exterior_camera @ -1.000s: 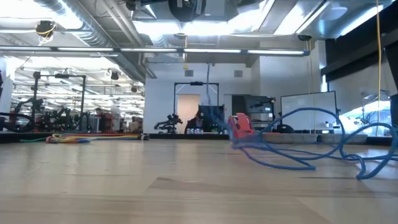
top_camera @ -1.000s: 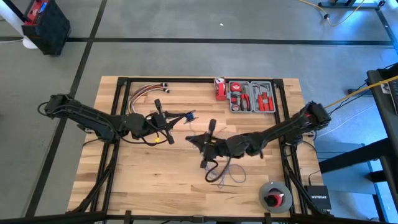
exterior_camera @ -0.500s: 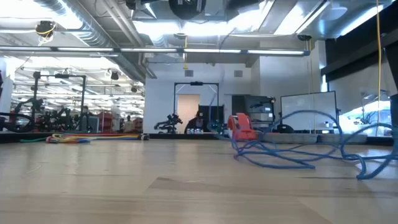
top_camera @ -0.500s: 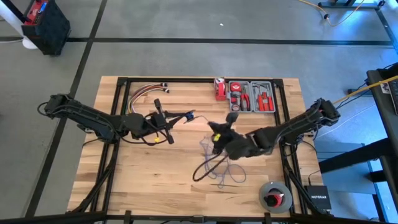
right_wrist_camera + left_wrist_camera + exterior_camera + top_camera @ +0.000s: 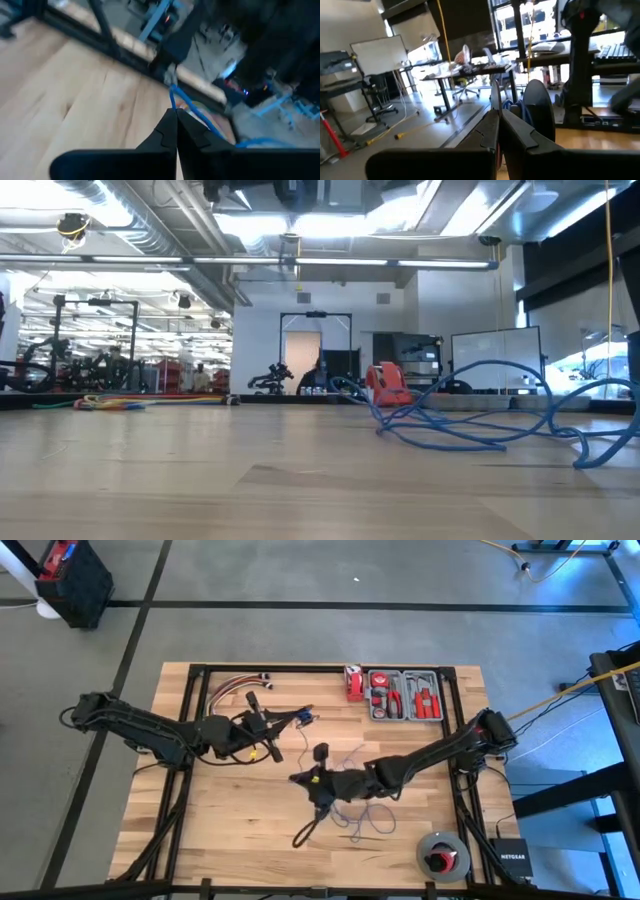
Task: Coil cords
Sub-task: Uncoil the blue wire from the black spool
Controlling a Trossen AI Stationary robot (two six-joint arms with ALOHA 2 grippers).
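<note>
- Blue-violet cord lay in loose, untidy loops on wooden table, near-right of centre; in low view, seen as sprawling arcs rising off the surface.
- One strand ran up from the heap toward left gripper, held above table's far middle, fingers pressed together; blue cord end just beyond the tips, apparently pinched, though hard to confirm.
- Right gripper reached high over table centre, at left edge of the heap, fingers closed on the cord, with the blue line leading away from the tips.
- Judged early in the task: no neat coil formed yet, only tangled slack between the two held points.
- Left to do, by the look of it: gather loops into even turns, tuck the free end, set the coil down.
- Red-yellow-white wire bundle lay untouched at far left; tool tray at far right.
</note>
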